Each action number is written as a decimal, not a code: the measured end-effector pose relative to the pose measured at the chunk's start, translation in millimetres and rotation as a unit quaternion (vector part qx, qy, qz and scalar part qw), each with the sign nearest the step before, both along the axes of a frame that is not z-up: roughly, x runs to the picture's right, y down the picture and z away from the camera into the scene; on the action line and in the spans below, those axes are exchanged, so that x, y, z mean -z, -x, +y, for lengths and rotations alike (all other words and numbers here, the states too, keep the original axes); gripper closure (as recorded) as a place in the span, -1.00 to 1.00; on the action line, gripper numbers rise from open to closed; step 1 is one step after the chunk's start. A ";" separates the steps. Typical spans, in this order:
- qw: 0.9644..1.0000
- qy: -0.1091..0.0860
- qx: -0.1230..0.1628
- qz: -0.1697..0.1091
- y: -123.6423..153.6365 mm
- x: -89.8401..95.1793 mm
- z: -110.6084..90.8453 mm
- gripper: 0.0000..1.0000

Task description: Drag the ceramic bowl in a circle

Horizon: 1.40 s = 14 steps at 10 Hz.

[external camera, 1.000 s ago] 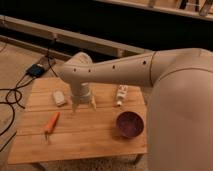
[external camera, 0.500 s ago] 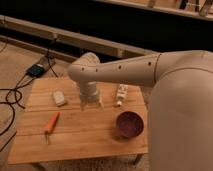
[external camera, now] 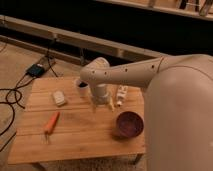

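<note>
The gripper (external camera: 102, 105) hangs fingers-down over the middle of the wooden table (external camera: 75, 140), its two fingers standing apart with nothing between them; the ceramic bowl (external camera: 130, 124) sits on the tabletop to the claw's right and somewhat nearer the camera, close to the table's right front corner, near the claw but clearly apart from it and untouched; that offset is what the coming move turns on, since by my judgement the claw must travel right and toward the front edge, then come down on the rim or inside the wall before any circular drag can begin; the bowl is round, so it has no long axis and any point of the rim would serve equally; there is only the one arm, its pale forearm running in from the right above the bowl's side of the table; the bowl looks empty, a dark maroon hollow with nothing to be made out in it; the small white cup (external camera: 81, 87) stands behind and to the left of the claw, its inside dark, and whether it holds anything I cannot tell; a small white bottle-like item (external camera: 121, 95) lies just right of and behind the claw; a pale flat block (external camera: 59, 98) lies well to the left; an orange carrot-like piece (external camera: 51, 122) lies left and forward.
</note>
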<state>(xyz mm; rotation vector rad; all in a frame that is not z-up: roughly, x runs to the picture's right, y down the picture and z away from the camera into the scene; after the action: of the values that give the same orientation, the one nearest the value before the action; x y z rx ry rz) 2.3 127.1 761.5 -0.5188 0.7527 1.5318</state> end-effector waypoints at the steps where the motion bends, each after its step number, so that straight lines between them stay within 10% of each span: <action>1: 1.000 0.004 -0.002 0.006 -6.1 -4.3 2.9 -0.30; 14: 0.996 0.027 -0.068 0.046 -57.9 -53.5 47.1 -0.29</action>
<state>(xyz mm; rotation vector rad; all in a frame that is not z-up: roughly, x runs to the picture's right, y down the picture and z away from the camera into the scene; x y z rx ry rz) 60.2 174.2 814.9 -0.5523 0.8451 1.6737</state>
